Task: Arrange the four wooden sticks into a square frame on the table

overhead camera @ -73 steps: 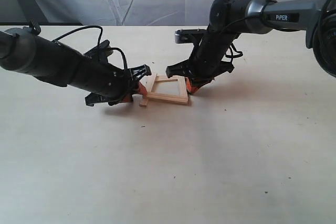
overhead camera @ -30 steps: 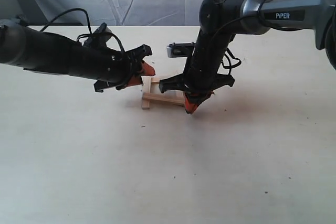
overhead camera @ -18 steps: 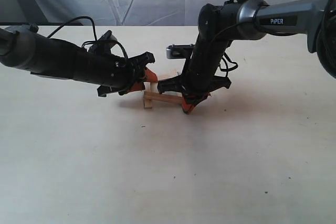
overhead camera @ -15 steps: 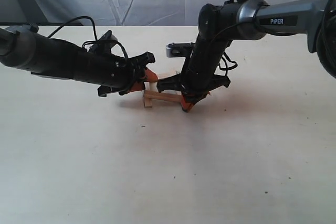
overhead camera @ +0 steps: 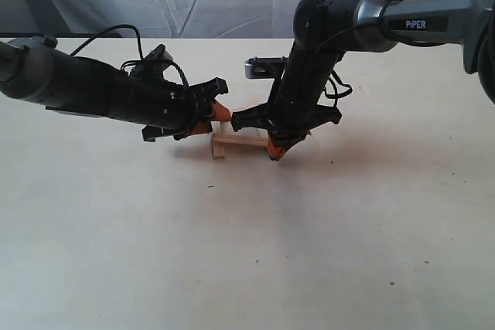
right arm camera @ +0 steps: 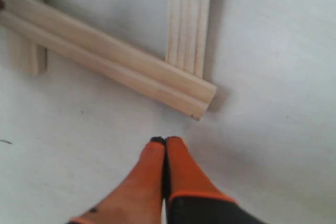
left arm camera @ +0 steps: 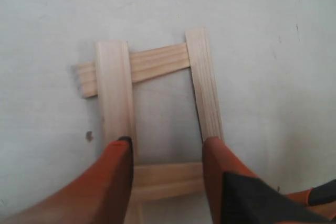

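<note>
Right gripper (right arm camera: 165,141) has risen slightly beside the frame (left arm camera: 114,93).
It is closed and empty; left gripper (left arm camera: 168,141) stays partly open over the frame.

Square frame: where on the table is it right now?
In the exterior view the square frame lies flat on the table near the middle, between the left gripper and the shut right gripper.
</note>
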Tool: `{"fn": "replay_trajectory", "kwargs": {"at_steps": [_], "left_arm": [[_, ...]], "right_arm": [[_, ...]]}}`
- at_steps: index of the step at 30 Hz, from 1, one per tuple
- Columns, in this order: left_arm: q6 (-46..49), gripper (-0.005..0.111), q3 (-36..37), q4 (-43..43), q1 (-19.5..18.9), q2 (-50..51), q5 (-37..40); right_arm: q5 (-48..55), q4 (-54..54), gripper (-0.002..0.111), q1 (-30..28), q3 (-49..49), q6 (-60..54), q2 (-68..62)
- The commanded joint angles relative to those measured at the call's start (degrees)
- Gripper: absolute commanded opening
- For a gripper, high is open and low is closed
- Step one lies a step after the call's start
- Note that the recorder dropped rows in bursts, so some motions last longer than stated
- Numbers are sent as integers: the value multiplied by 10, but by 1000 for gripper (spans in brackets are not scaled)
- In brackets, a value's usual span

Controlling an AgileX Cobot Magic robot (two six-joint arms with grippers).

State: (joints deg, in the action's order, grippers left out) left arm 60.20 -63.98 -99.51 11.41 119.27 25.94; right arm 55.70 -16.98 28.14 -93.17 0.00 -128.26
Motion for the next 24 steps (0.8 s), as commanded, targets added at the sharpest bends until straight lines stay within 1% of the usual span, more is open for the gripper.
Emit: {"fn": "replay_trajectory", "kwargs": {"at_steps": [1, 3, 7, 10, 14, 17, 18, 19, 21, 23, 24], "left_arm": [[3, 42, -3, -4, 1, 4, -2], [4, 42, -3, -4, 1, 4, 2], [3, 42, -3, -4, -5, 2, 45], [3, 42, -3, -4, -28, -12, 68], [3, 42, -10, -4, -68, -28, 70], [3, 42, -27, -4, -73, -25, 69], [3, 42, -36, -4, -73, -17, 69], [3, 42, -49, -4, -68, -8, 80], [0, 42, -66, -4, -65, 8, 95], [-7, 42, -84, -4, -62, 24, 101], [-12, 42, -90, -4, -62, 31, 101]], "right_arm": [[8, 13, -1, -1, 3, 0, 6], [-2, 13, -1, -1, 3, -4, 7], [-5, 13, -1, -1, 3, -46, 23], [-8, 18, -1, -1, 3, -124, 45], [-10, 14, -1, 0, 3, -273, 62], [-26, 8, 0, 0, 3, -340, 58], [-35, 9, 3, 0, 3, -342, 57], [-41, 9, 8, 0, 3, -347, 53], [-46, 7, 20, 0, 3, -370, 49], [-46, -4, 33, 0, 3, -417, 48], [-48, -7, 37, 0, 3, -436, 46]]}}
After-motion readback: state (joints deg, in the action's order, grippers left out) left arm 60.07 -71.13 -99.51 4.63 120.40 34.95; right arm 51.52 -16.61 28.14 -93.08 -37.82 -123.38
